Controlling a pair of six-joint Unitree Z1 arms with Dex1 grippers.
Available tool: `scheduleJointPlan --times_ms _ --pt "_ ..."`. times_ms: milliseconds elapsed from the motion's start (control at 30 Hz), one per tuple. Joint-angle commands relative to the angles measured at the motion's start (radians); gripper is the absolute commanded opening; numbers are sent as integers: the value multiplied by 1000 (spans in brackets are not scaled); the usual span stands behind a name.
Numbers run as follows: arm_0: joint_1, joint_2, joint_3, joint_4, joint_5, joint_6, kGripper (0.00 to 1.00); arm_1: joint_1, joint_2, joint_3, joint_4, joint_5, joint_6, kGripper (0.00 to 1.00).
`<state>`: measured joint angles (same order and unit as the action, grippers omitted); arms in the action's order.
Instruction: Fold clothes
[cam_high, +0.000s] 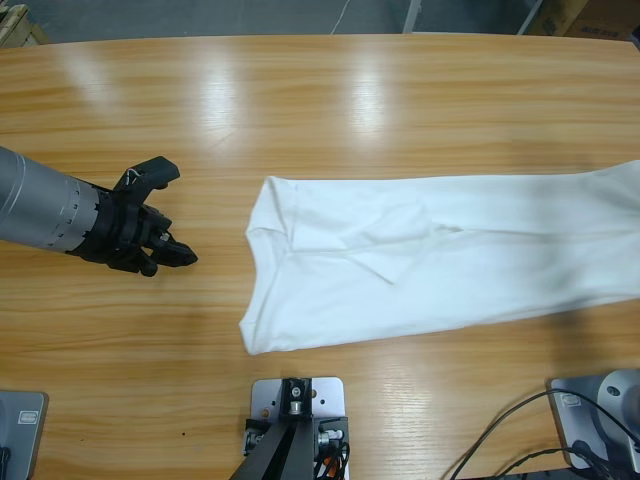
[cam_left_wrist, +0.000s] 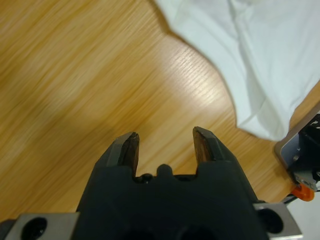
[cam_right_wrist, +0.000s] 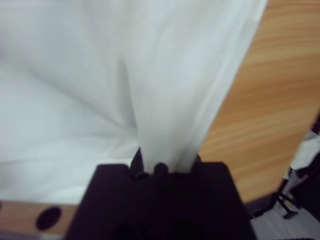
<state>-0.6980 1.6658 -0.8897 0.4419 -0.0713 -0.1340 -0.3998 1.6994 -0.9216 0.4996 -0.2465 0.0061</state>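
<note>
T-shirt (cam_high: 440, 260) lies as a long white band across the wooden table (cam_high: 320, 100), one end squared off ahead of my left pincer (cam_left_wrist: 165, 142) and the other end running out past the right edge of the high view. It is stretched out this way, I judge, because my right pincer (cam_right_wrist: 162, 160) has its far end: in the right wrist view a ridge of white cloth rises straight out from between my jaws, with the fabric fanning away to the left of it, so I read that pincer as closed on a pinch of the shirt. The right arm itself is out of the high view.

My left pincer holds nothing. Its two jaws stand well apart, with bare wood between and beneath them. The near end of the shirt sits ahead and off to the right of the jaws in the left wrist view, near but not touching. In the high view this arm comes in from the left edge, jaws pointing toward the cloth, clear of it.

I take it the shirt is already folded lengthwise, with the crosswise fold still to come. My left pincer waits half open so it can close on the free end once I reach it.
</note>
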Motion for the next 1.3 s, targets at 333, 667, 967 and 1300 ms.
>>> scheduleJointPlan --times_ms 333,667,967,1300 --pt "-14 -34 36 4 15 -18 434 592 -166 -199 360 59 300 0" --pt "-15 -89 87 1 23 -18 434 1014 49 -481 505 93 523 0" --pt "-15 -132 155 -27 31 -28 434 1179 259 -760 610 115 593 0" --pt "-15 -152 202 -61 35 -39 434 1293 407 -901 666 150 618 0"
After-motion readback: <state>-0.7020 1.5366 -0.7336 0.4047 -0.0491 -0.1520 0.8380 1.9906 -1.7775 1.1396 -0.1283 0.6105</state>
